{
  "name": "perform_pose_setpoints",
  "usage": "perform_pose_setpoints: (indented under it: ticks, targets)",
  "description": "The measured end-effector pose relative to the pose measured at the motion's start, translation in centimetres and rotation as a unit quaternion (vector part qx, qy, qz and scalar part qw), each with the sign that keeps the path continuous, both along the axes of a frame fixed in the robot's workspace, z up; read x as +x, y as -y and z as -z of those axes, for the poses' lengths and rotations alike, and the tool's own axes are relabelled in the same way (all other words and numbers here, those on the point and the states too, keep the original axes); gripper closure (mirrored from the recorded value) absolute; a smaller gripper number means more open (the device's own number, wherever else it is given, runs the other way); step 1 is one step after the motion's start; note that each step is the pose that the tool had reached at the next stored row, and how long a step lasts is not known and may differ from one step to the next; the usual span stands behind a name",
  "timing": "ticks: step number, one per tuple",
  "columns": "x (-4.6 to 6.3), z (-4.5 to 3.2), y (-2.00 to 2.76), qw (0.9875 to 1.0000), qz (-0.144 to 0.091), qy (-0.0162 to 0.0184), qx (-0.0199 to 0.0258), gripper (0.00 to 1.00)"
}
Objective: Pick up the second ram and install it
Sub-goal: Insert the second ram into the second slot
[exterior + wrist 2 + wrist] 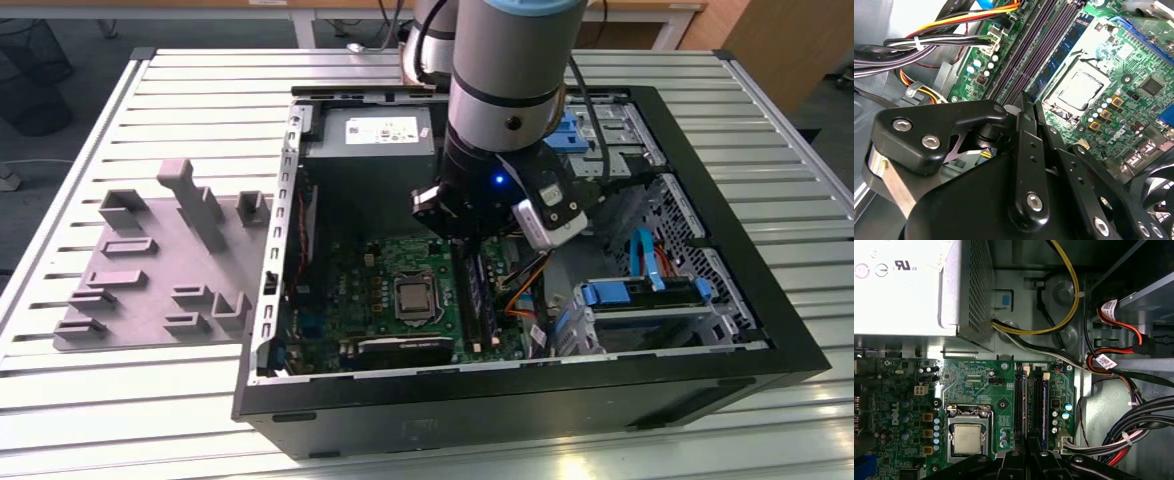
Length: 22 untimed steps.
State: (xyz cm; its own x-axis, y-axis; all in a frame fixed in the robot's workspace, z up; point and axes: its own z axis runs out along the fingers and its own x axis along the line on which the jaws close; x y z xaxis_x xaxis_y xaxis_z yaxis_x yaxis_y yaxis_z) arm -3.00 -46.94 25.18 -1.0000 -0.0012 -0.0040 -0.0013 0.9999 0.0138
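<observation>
Claw [1024, 107] hangs low over the motherboard's [979, 380] memory slots beside the processor [968, 439]; whether it grips anything, I cannot tell. A thin blue-green ram [1044, 407] stands seated in a slot. In the exterior view a grey holder tray [160, 270] lies on the slatted surface [200, 90] outside the computer case [747, 330].

I work in what looks like a robotics lab or workshop; an opened computer case [534, 330] lies on a slatted metal bench [200, 90]; a grey moulded parts fixture [160, 260] sits beside it; wooden furniture [774, 40] and a wire wastebasket [30, 75] stand behind.
</observation>
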Motion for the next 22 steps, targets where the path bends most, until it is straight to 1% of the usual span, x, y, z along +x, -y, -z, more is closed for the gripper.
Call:
perform_pose_setpoints:
  ticks: [7,11,16,20,22]
  targets:
    - [0.0,0.02,0.00,1.0000,0.000,0.0000,0.0001,0.86]
    - [0.0,0.17,0.33,1.0000,0.000,0.0000,0.0001,0.86]
    - [0.1,1.04,0.49,1.0000,0.000,-0.0009,0.0000,0.86]
    - [0.2,1.76,0.61,1.0000,0.000,-0.0038,0.0000,0.86]
    - [0.2,2.09,0.79,1.0000,0.000,-0.0054,0.0000,0.86]
